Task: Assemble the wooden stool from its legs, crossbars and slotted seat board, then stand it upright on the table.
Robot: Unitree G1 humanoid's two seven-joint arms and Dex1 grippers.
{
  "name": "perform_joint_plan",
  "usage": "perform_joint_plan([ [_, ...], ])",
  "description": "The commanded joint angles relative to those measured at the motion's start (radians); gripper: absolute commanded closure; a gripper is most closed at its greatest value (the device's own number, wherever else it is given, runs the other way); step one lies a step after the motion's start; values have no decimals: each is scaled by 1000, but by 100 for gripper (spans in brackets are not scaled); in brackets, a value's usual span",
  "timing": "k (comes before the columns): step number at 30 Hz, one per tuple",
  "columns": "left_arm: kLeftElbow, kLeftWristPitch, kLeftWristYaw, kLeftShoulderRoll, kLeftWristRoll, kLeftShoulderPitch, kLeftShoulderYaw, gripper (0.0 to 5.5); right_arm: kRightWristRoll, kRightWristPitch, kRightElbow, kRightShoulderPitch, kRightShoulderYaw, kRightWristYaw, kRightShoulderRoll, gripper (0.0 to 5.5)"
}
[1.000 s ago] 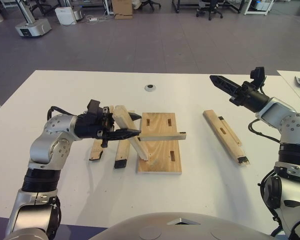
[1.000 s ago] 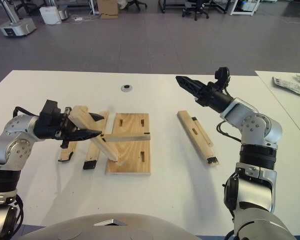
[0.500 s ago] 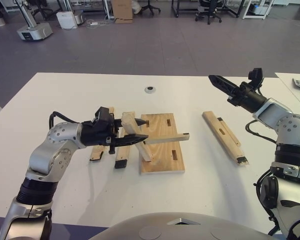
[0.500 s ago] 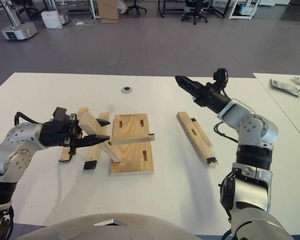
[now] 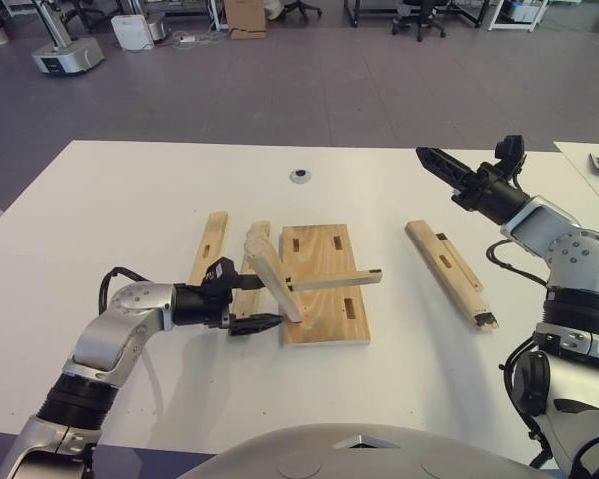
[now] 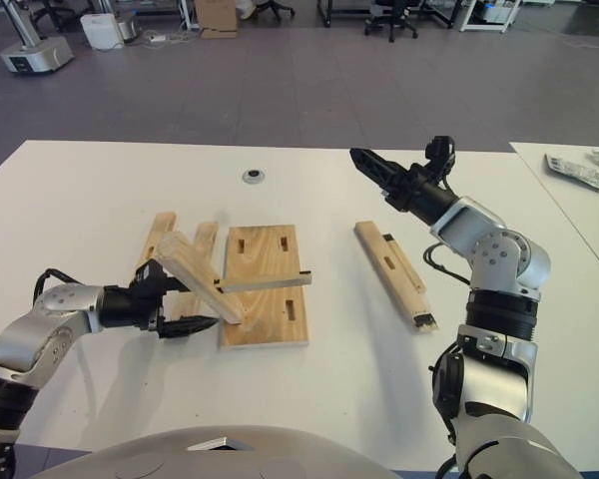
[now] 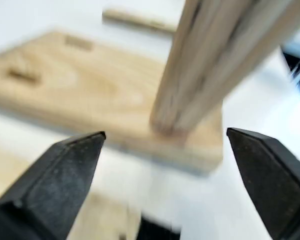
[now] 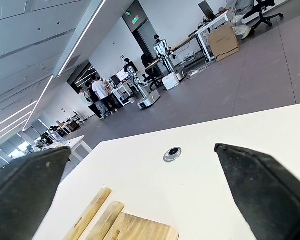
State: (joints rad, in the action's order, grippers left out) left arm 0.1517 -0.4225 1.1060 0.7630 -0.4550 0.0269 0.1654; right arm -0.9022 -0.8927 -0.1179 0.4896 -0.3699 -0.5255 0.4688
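Jaws of left gripper (image 5: 255,311) now gape empty, backed off; leg (image 5: 273,284) stands tilted on seat board (image 5: 331,327) alone, seemingly slotted

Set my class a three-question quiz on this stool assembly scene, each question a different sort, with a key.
1. True or false: the left pincer is shut on the tilted leg.
2. The crossbar stuck in that leg points toward: A) the robot's right; B) the robot's left; C) straight up.
3. What does the tilted leg's lower end rest on?
Key: 1 false, it is open; 2 A; 3 the seat board.
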Motion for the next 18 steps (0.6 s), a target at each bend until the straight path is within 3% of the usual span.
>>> perform_joint_plan([
  [1,46,-83,-124,-18,23,59,-33,45,-3,-17,47,-30,18,-10,-9,10],
  [5,183,-119,-344,-151,-34,113,-154,45,-22,-42,71,-50,26,-39,-5,10],
  [8,270,-107,-511,-256,-5,153,-189,45,-26,-51,97,-72,22,-32,-16,10],
  [11,266,-93,-611,-288,61,171,-199,45,-30,-55,104,-77,23,-25,-23,10],
  [18,125,-68,-599,-270,149,207,-160,45,-36,-56,110,-83,18,-3,-33,10],
])
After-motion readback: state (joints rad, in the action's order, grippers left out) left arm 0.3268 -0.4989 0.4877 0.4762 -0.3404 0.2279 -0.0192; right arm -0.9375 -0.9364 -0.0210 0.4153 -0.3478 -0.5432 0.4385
